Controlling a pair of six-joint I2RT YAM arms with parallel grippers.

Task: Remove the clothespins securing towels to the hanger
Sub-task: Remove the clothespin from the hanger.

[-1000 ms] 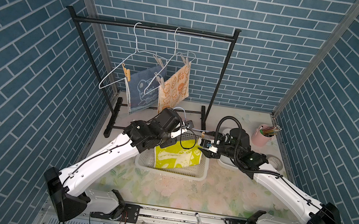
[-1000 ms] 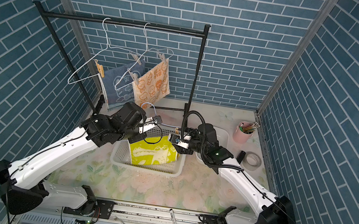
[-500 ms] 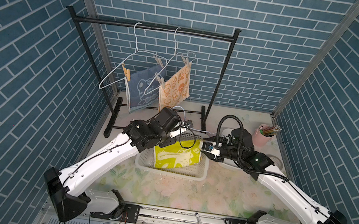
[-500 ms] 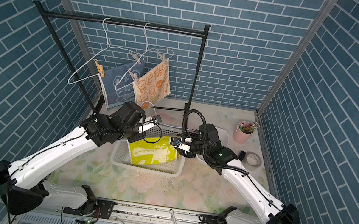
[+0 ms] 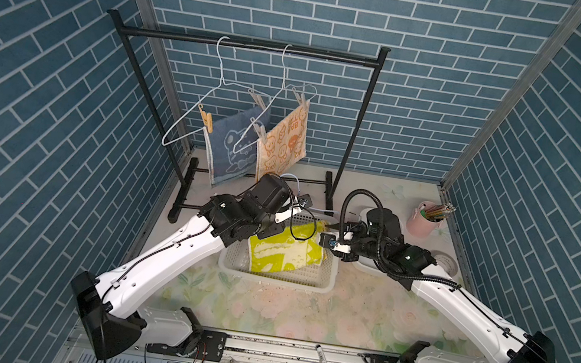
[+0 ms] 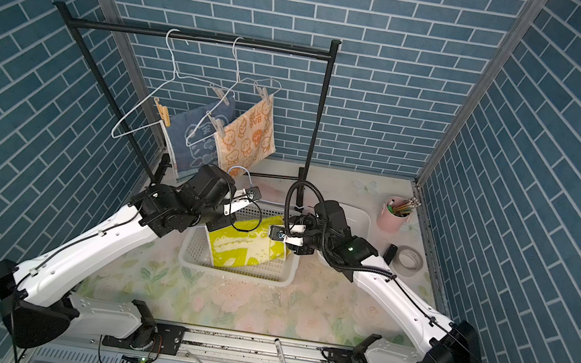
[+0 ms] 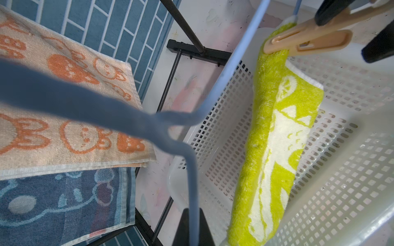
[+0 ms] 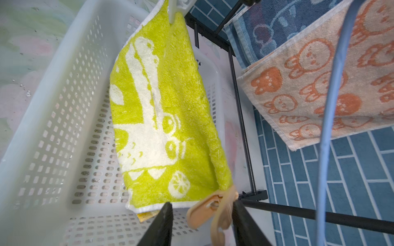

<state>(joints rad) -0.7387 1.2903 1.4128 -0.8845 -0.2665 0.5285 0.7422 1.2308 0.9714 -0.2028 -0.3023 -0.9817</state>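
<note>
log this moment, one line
left gripper shut on pale blue wire hanger; right gripper open around tan plastic clothespin; yellow-green towel over white basket

Rack post behind basket, towels hanging beside — open mat in front

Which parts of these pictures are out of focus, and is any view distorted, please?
Left wrist view: the blue hanger wire near the lens is smeared, the yellow-green towel sharp. Right wrist view: that wire and the near basket rim are soft. Both top views: sharp, wall posts splayed.
</note>
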